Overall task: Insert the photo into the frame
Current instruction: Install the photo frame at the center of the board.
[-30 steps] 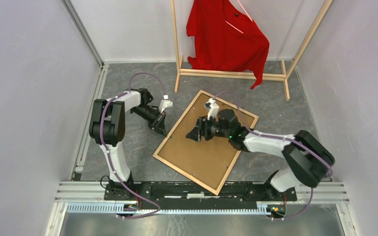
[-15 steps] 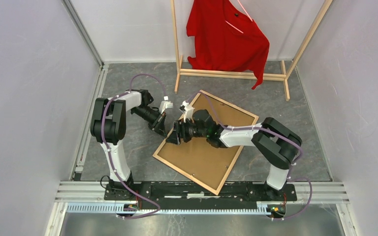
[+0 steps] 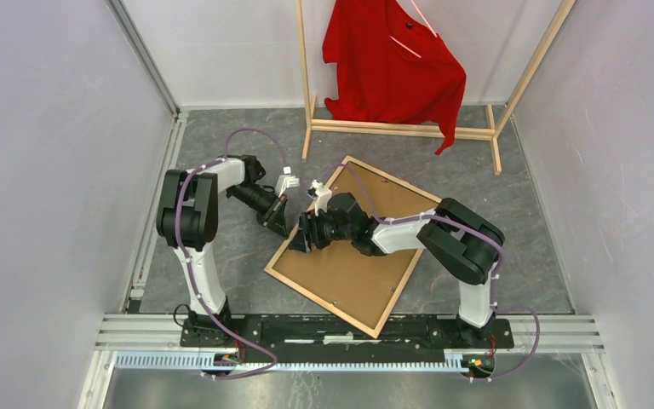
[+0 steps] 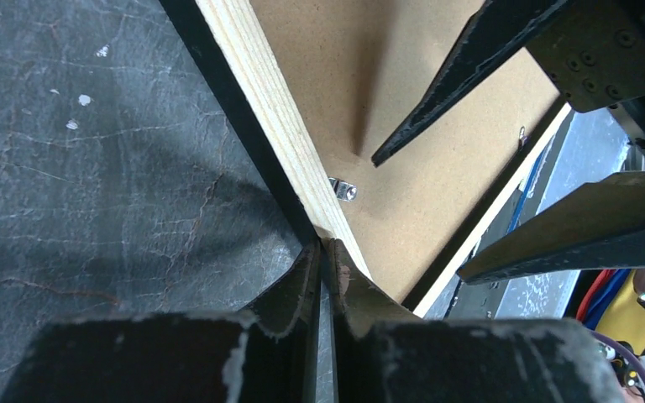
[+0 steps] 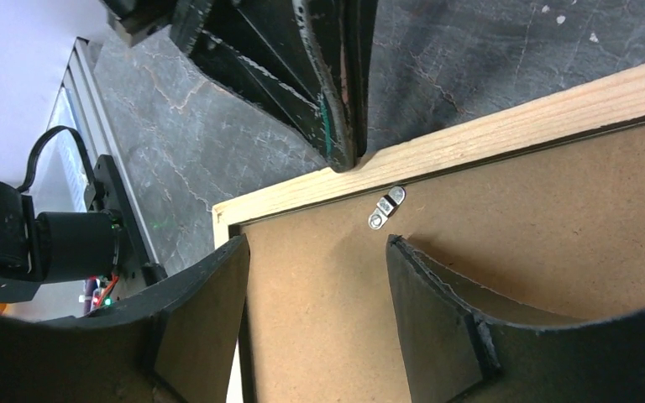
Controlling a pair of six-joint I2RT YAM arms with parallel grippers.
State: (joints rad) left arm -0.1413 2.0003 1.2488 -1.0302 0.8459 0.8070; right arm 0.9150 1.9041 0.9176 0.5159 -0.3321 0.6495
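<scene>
On the grey table (image 3: 511, 200) the frame (image 3: 324, 302) lies face down and turned at an angle, its light wood back upward and a brown backing board (image 3: 349, 277) filling it. We see both arms reaching to the same long rail, the one on the left side.

From outside the frame, the left gripper (image 4: 326, 248) has its fingers drawn together with only a hairline slit between them. Their tips touch the outer edge of the wooden rail. We cannot tell whether they pinch any of the rail or merely press against it.

Opposite it, the right gripper (image 5: 315, 243) is over the backing board, just inside that rail and facing the left gripper's tips. Its jaws stand well apart and we see nothing between them but bare board. A small metal clip (image 5: 385, 206) on the rail's inner edge lies just beyond the gap, near the right-hand finger in the wrist view. We cannot tell whether the fingertips touch the board or hang just above it.
</scene>
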